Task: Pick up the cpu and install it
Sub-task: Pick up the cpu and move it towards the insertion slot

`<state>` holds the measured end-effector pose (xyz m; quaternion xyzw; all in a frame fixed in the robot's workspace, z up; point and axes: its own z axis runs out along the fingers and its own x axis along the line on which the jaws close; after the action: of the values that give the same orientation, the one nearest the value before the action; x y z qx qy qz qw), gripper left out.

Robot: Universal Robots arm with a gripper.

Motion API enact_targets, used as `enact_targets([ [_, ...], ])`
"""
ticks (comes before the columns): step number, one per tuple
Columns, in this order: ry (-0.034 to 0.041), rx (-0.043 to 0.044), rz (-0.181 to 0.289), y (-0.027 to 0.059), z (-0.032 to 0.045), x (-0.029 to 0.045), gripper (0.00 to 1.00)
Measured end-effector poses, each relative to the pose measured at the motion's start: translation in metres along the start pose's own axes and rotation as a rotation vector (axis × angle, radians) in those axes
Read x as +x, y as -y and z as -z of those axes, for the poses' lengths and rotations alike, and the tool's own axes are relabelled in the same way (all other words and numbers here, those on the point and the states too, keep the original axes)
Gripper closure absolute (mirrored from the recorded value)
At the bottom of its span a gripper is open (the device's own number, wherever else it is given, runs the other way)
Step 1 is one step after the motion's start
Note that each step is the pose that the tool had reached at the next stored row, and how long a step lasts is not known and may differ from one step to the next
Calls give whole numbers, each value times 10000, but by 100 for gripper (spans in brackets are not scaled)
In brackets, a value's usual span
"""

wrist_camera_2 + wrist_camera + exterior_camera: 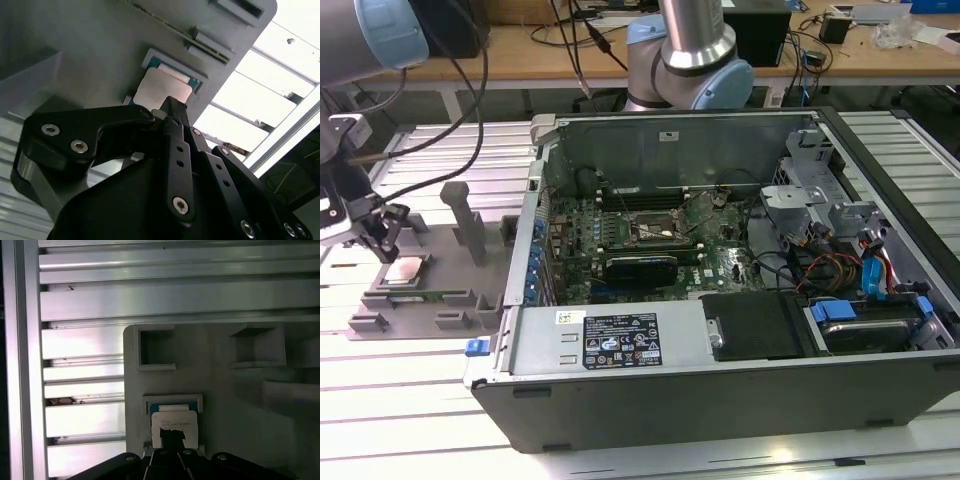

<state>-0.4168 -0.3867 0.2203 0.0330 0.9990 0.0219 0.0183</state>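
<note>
At the table's (420, 400) edge on the exterior view's left, the gripper (383, 245) hangs over a grey holder tray (450, 300). Its tips point down at the cpu (405, 270). The cpu lies flat in its nest on that tray, shiny side up.

Key relation: the cpu is directly under the tips and a touch toward the exterior view's right, so the line from gripper to chip is approx straight down w/ a small sideways offset.

Both wrist views agree. In the second wrist view the gripper (172, 106) tapers to a point whose end overlaps the near edge of the cpu (162, 89). In the first wrist view the gripper (172, 440) covers the middle of that same edge of the cpu (175, 420).

Whether the tips touch the lid or hover just above it can't be told.

The fingers look pressed together w/ nothing btwn them, so the gripper reads as closed and empty. The chip is not lifted.

The cpu is near square w/ no real long axis, and its sides run parallel to the nest walls.

Further toward the exterior view's right, close beside the tray, the open PC case (720, 390) lies on the table. The motherboard socket (658, 232) sits near the board's ctr w/ no chip seen in it. By that, the install part is judged not yet started.
</note>
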Motion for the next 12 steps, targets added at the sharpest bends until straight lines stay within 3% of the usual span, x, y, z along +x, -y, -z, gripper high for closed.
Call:
enact_targets([
  [5, -3, -2, 63, 18, -94, -89, 89],
  [9, -6, -4, 77, 17, -158, -89, 89],
  [12, -6, -5, 76, 17, -162, -88, 89],
])
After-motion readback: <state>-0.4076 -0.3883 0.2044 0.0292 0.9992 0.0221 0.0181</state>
